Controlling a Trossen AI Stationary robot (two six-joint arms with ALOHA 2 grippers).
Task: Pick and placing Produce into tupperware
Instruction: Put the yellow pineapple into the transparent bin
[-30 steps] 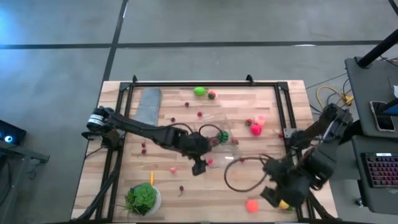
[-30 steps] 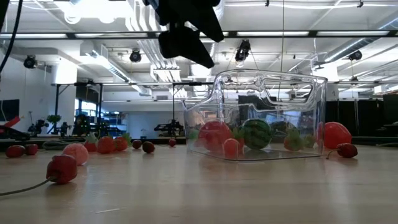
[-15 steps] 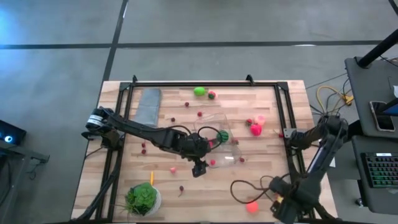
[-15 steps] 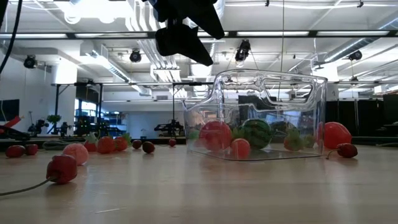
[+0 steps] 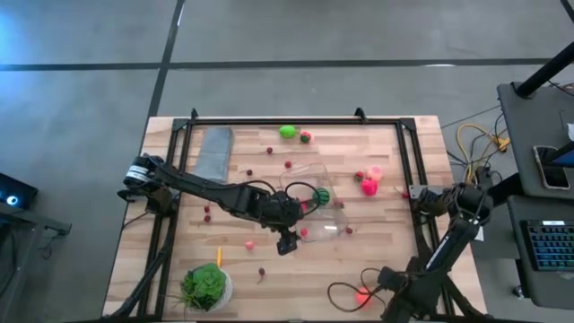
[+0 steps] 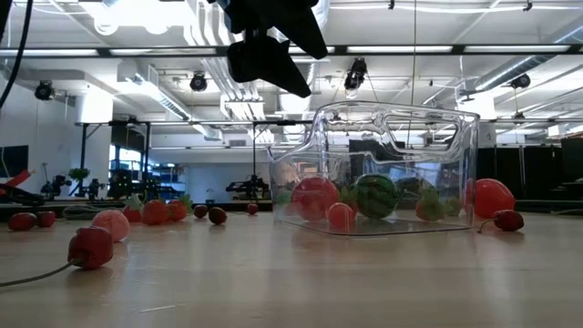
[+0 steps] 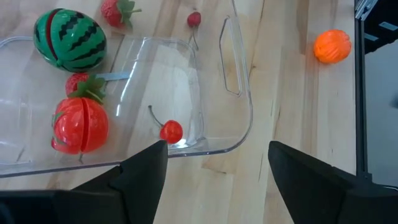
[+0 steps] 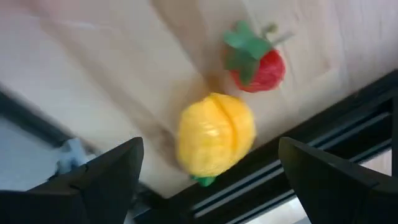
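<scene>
The clear tupperware (image 5: 316, 205) stands mid-table and holds a striped melon (image 7: 69, 38), a red tomato-like piece (image 7: 80, 123), a strawberry (image 7: 76, 82) and a small red cherry (image 7: 171, 131). My left gripper (image 7: 217, 186) hangs open and empty above the tub's near end, and shows high above the table in the low view (image 6: 270, 50). My right gripper (image 8: 211, 186) is open at the table's near right corner (image 5: 392, 303), pointing steeply down. A yellow fruit (image 8: 215, 140) lies on the wood between and below its fingers, untouched, with a red leafy piece (image 8: 258, 65) just beyond it.
An orange fruit (image 5: 361, 294) lies by the right gripper. Pink and red pieces (image 5: 369, 182) lie right of the tub, and berries are scattered across the boards. A leafy green head in a white bowl (image 5: 205, 285) sits near left, a grey cloth (image 5: 213, 151) far left. A black frame rail (image 8: 292, 168) edges the table.
My right gripper has dropped toward the table's near right corner, tipping from slanted to steeply downward while staying open. The small cherry inside the tub has rolled a little sideways and back.
</scene>
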